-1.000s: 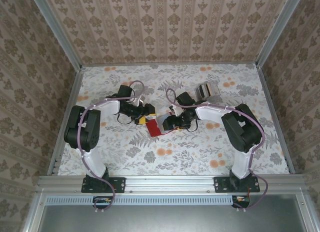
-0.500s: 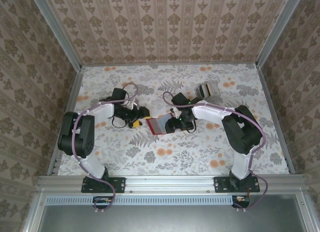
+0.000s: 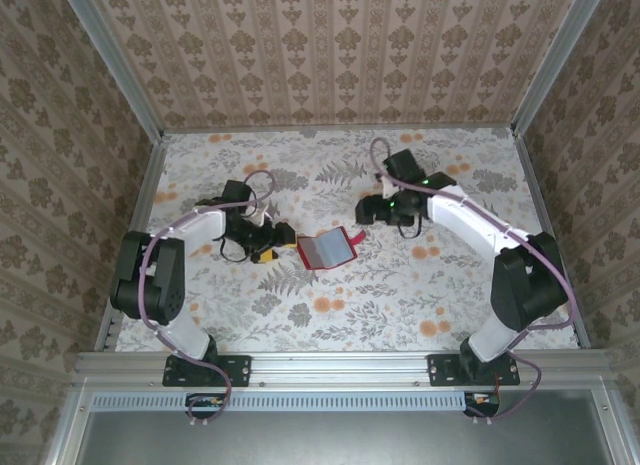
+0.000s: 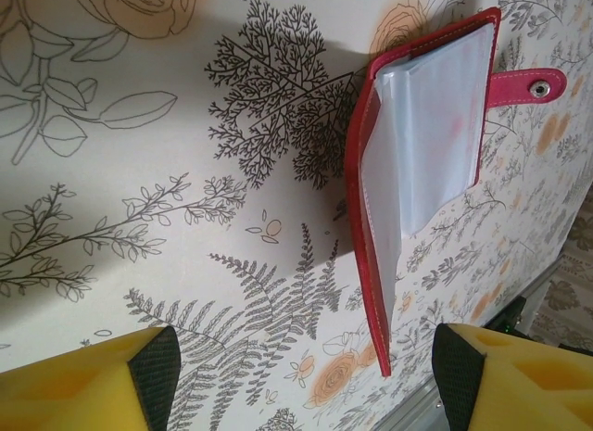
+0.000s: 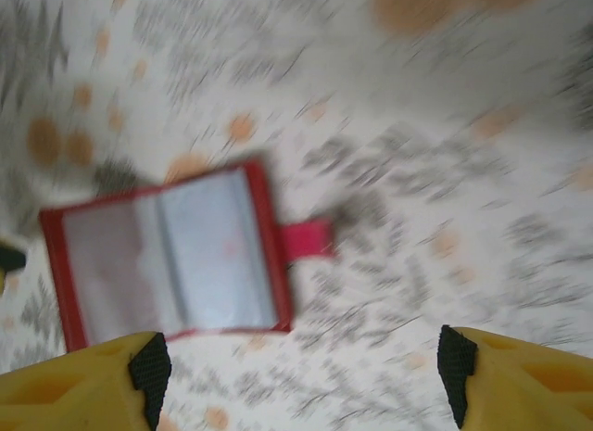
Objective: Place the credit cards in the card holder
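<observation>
The left gripper (image 4: 306,385) is hovering, its 2 fingers spread and empty, the open card holder (image 4: 422,144) lying just ahead of them. The right gripper (image 5: 301,375) is hovering likewise spread, the card holder lying beyond its fingers.

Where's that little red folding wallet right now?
In the top view, the small red leather-like folding wallet lies open mid-table, just right of the left gripper.

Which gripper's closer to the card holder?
Left gripper, right beside the open red card holder; the right gripper sits farther off, toward the back.
</observation>
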Tool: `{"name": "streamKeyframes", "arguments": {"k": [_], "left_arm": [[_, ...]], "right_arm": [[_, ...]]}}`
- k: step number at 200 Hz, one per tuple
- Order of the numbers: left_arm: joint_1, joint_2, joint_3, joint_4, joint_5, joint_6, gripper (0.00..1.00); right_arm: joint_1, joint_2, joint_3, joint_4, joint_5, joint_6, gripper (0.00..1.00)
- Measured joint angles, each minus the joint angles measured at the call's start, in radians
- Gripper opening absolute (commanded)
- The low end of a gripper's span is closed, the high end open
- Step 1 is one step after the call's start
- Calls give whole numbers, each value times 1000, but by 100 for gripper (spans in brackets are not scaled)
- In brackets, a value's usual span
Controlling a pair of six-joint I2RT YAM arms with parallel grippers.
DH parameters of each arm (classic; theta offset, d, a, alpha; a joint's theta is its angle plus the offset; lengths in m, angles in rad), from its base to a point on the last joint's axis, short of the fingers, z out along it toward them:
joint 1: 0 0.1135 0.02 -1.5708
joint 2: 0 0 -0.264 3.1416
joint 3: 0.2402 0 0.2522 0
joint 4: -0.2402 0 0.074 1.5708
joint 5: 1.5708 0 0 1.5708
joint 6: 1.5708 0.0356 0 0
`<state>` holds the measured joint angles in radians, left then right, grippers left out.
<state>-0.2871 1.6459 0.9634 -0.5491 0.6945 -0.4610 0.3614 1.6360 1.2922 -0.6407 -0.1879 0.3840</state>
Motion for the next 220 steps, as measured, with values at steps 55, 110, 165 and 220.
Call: {"name": "streamKeyframes", "arguments": {"k": [55,110,165,220], "left_arm": [[-17,-24,0,12,-5,-10,77],[-79,-22,0,53,-11,-28,78],[-85,65,1,100,-11,-33,79],[-107,112,16,153,-12,-55,76]], "right_arm": [[-222,172,241,-40,56,-113,62],[-321,372,423,-101,24,-206,66],[-317,490,539,-130,6,-254,72],[-318,497,543,-126,32,-277,75]]}}
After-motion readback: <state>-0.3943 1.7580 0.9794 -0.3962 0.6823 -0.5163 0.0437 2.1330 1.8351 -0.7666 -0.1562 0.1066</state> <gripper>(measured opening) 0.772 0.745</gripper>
